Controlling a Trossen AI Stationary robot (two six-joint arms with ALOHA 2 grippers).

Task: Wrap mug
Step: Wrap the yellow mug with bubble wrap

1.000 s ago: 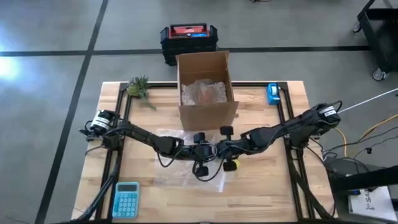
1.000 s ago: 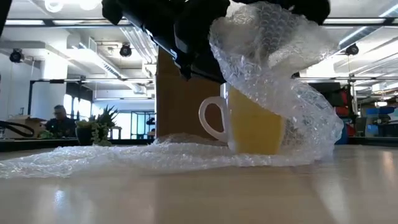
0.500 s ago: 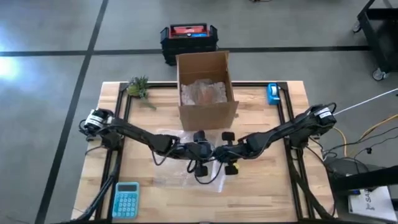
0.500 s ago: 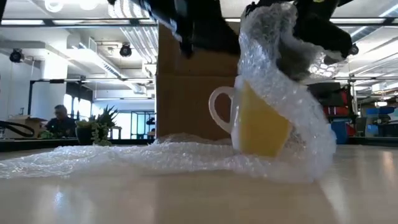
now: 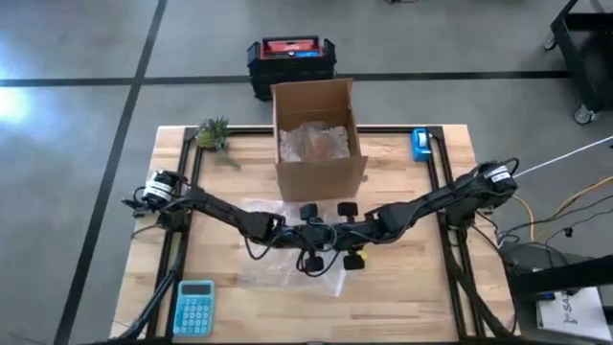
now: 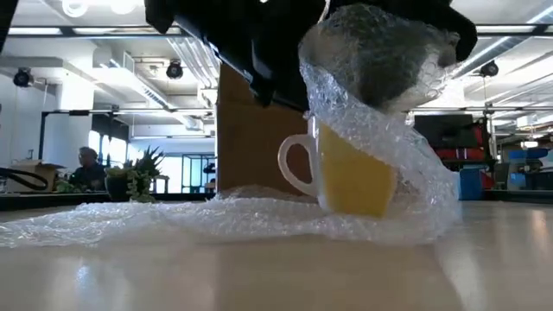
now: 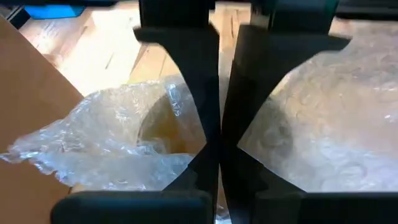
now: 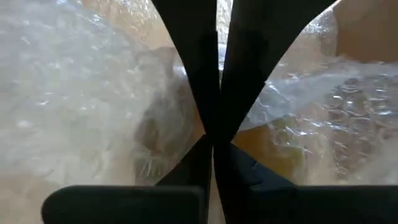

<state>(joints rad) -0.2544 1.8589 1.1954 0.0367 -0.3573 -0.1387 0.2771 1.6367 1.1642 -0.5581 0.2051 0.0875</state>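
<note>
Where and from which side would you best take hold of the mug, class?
Probably by the handle. The mug stands upright on the bubble wrap, and the handle loop is bare, like much of its yellow side, sticking out on the side away from the wrap draped over the rim and far side. Come in level from that open side, since both grippers crowd the space above.

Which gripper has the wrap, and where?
Both: left gripper and right gripper are shut on the bubble wrap, pinching its raised part above the mug.

Mug (image 6: 350,177) on bubble wrap (image 6: 173,220), box (image 5: 317,139) behind it; calculator (image 5: 194,308) near front-left table (image 5: 412,297) corner
</note>
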